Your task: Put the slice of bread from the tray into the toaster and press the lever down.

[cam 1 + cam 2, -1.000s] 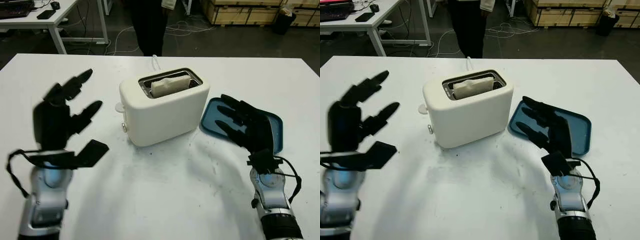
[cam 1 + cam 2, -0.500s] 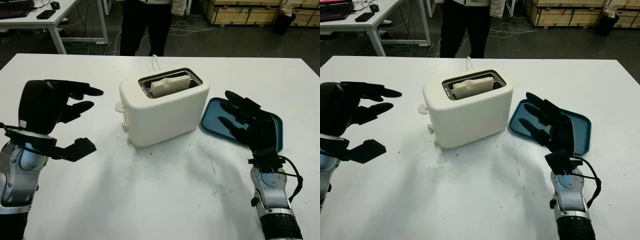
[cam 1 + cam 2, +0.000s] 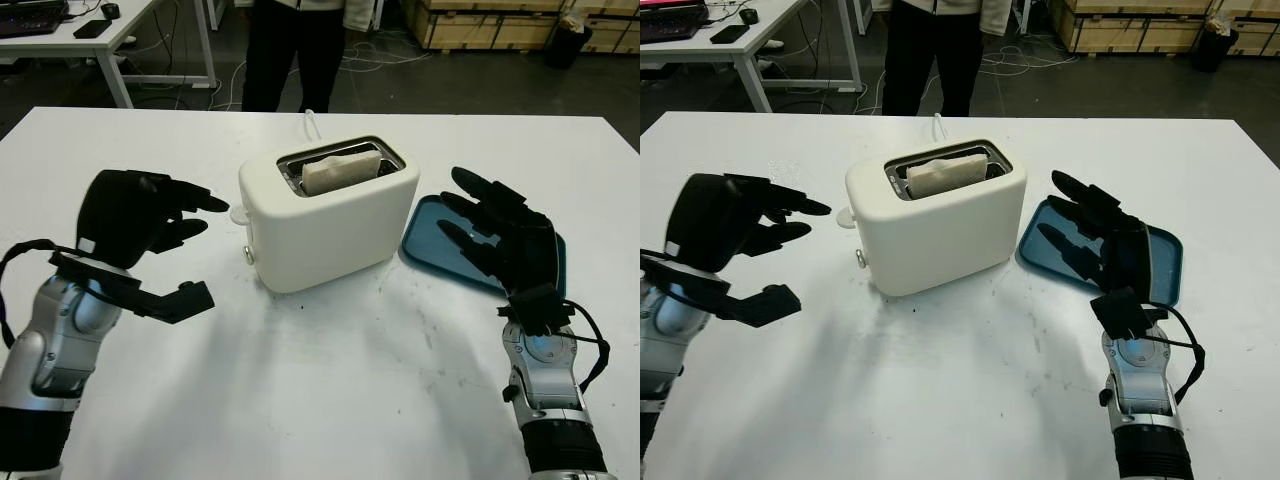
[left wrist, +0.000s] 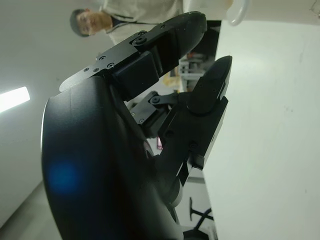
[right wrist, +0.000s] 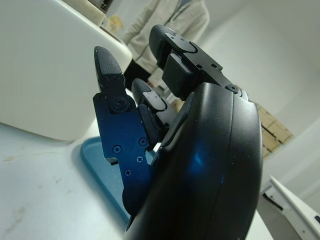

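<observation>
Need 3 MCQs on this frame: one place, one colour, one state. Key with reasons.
1. Where is the slice of bread?
A. on the tray
B. in the toaster slot
C. in the left hand

2. What colour is the flat plastic tray?
A. blue
B. red
C. white

3. What is the robot's left hand doing?
A. gripping the bread
B. gripping the tray
C. open, holding nothing

Key: B, the pale slice of bread stands in the white toaster; A, the tray is blue; C, the left hand is beside the toaster, empty.

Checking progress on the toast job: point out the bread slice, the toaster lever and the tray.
bread slice (image 3: 340, 171), left eye view, its top edge in the slot.
toaster lever (image 3: 238, 213), left eye view, its knob.
tray (image 3: 1166, 262), right eye view, bare floor near right rim.
</observation>
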### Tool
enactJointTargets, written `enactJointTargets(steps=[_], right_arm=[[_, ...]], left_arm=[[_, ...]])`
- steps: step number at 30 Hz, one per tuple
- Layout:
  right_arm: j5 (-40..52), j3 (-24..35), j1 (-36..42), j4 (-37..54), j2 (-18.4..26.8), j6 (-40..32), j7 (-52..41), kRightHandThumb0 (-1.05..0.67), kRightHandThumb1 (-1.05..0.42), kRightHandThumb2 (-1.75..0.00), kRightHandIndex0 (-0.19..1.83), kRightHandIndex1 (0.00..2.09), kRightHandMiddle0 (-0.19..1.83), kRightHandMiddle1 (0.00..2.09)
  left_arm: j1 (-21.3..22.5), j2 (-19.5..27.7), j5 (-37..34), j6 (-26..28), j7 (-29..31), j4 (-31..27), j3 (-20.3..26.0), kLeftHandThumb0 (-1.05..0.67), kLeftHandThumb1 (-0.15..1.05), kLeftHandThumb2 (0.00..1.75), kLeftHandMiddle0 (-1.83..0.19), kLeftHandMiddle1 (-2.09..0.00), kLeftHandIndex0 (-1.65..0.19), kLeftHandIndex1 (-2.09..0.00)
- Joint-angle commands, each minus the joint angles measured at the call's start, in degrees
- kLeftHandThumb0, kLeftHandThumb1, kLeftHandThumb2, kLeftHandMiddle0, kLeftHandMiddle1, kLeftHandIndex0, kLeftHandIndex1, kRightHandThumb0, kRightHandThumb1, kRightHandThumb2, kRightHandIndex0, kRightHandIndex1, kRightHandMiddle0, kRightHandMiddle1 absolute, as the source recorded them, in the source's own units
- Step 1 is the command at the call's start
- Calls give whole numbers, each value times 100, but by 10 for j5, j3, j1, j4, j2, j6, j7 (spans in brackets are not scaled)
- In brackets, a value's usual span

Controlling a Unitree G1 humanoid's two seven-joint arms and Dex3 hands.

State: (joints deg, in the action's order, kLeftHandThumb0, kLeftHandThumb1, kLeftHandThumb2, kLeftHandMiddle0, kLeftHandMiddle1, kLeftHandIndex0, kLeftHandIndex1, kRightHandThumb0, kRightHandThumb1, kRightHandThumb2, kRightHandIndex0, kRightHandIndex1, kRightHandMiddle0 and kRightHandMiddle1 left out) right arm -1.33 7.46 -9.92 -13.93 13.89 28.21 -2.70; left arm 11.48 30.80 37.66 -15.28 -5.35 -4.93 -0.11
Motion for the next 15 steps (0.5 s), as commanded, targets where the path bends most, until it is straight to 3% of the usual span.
enactJointTargets(steps=[1,15], right_arm=[[-3,0,-5,-2,0,-9,1,-33,-89,0,84,1,75,1],[0,-1,-3,-6,-2,-5,0,-36,-88,0,84,1,75,0]], left_arm=[[12,-5,9,-7,-15,13,-8,0,67,0,-99,-126,-128,-1],[35,-5,15,-13,-37,49,-22,3,67,0,-96,-136,-128,-1]])
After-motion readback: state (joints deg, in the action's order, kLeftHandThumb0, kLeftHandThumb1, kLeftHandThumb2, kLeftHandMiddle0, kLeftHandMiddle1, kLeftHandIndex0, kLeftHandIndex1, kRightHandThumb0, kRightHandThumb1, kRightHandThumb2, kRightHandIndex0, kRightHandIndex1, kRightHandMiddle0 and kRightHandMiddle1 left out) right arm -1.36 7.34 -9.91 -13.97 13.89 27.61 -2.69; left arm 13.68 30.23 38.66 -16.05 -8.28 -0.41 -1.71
